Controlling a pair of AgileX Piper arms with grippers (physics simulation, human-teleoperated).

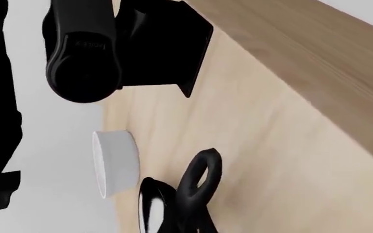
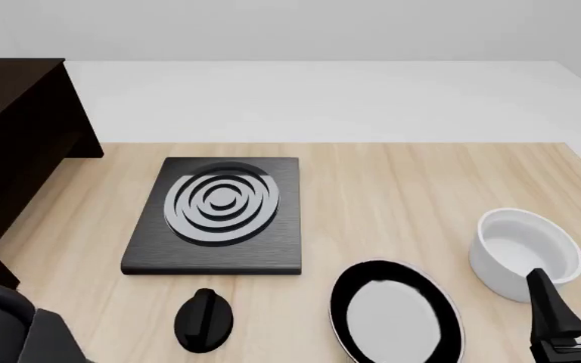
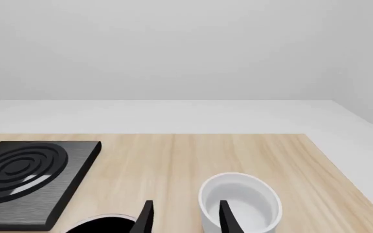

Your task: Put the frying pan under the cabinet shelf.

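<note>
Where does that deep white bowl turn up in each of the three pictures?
Front view: the deep white bowl stands at the right, beside the glossy black frying pan.
Left wrist view: it shows low, left of centre.
Right wrist view: low, right of centre.
Shared landmark: the frying pan, beside the bowl in every view.

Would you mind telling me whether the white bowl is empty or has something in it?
Empty. The front view looks down into the white bowl and shows only its bare pale inside; the right wrist view shows the same.
</note>
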